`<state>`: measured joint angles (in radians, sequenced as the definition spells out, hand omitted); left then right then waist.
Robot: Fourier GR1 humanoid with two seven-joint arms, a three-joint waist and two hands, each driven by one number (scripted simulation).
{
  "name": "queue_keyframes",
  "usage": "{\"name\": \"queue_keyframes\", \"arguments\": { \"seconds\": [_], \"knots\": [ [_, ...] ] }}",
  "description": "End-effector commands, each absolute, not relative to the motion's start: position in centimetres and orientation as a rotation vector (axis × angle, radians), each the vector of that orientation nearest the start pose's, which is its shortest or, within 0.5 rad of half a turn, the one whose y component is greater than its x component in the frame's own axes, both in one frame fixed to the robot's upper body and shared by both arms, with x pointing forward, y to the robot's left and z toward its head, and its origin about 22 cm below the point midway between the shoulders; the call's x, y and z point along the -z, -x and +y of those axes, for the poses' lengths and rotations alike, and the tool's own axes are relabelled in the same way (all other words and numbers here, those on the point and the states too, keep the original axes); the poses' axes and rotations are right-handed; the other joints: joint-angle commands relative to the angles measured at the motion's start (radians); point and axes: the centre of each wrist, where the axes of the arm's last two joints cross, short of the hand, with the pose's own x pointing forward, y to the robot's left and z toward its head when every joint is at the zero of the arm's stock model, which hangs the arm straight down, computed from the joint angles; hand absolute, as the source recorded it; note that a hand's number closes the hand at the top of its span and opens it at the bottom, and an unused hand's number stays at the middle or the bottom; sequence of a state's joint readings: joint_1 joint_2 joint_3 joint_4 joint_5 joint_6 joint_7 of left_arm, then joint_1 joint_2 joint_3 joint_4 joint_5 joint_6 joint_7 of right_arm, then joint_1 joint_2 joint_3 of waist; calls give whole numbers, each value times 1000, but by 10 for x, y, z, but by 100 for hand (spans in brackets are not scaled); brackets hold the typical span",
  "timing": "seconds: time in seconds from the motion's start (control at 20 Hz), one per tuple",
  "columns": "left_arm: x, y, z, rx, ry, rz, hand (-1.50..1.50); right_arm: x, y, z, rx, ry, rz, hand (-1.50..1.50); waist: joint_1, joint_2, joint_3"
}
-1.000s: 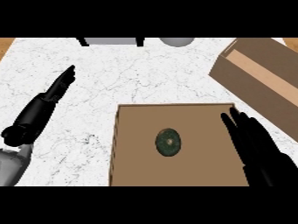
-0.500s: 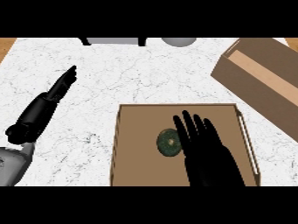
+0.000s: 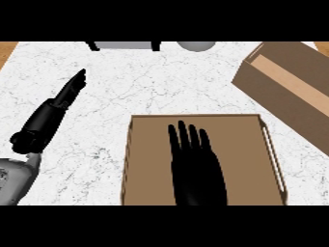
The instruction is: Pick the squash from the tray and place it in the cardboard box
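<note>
A brown tray [image 3: 245, 144] lies on the marble counter at the lower middle. My right hand [image 3: 194, 166] is spread flat over the tray's middle, fingers straight and pointing away from me. It covers the spot where the dark green squash lay, so the squash is hidden. The cardboard box [image 3: 302, 91] stands at the right, tilted, reaching from the upper right corner down toward the tray's right side. My left hand [image 3: 67, 91] rests open on the counter at the left, fingers straight and pointing up and right.
At the counter's far edge stand a grey object on dark legs [image 3: 126, 45] and a round grey thing [image 3: 196, 46]. Wooden floor shows at both upper corners. Bare marble [image 3: 159, 82] stretches between the tray and the far edge.
My right hand has slid left from the tray's right edge to over its middle, now covering the squash. The left arm has moved slightly up and to the right.
</note>
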<state>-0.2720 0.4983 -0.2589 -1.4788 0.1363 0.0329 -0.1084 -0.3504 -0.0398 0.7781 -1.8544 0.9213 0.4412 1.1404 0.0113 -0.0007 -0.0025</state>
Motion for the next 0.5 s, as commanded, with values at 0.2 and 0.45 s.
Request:
{"name": "queue_keyframes", "arguments": {
  "seconds": [0.2,0.45],
  "knots": [
    [-65,-290,259,543,-72,-1737,0,-116,-208,-21,-1193,1055,-884,-150,2,-2,1],
    [-57,-296,256,541,-99,-1749,0,-102,-221,-10,-1201,1066,-872,-150,2,3,1]
  ]
}}
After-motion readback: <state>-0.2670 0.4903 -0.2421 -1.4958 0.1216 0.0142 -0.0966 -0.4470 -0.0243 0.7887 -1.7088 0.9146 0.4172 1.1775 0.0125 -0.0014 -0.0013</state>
